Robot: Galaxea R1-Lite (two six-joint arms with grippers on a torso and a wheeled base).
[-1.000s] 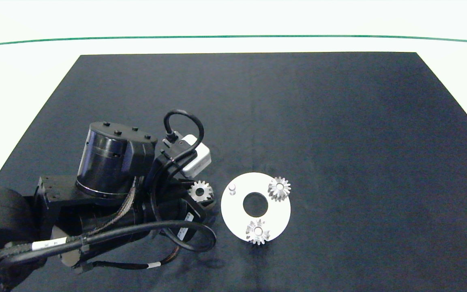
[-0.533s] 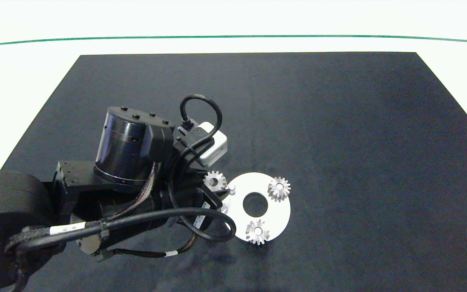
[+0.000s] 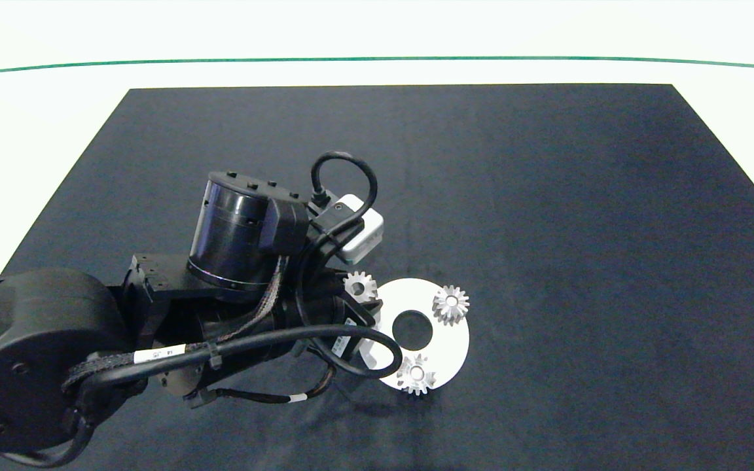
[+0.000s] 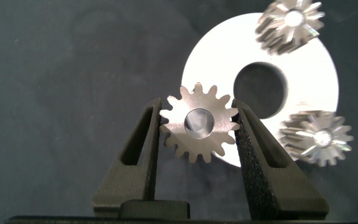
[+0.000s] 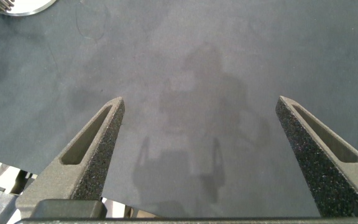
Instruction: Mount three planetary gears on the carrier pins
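Three small silver toothed gears: two (image 3: 450, 304) (image 3: 415, 374) sit flat on pins of the white disc (image 3: 455, 340), on either side of its centre hole. The third gear (image 4: 199, 123) is clamped flat between the left gripper's (image 4: 197, 134) fingers, over the disc's rim.

No readable text anywhere (cable tags (image 3: 154, 356) too small).

Third carrier pin hidden beneath held gear (image 4: 199, 123), white disc (image 3: 446, 340) partly covered by left arm (image 3: 233, 314)

Two gears (image 3: 450, 304) on disc (image 3: 455, 337); third gear (image 3: 360, 286) above disc's left edge.
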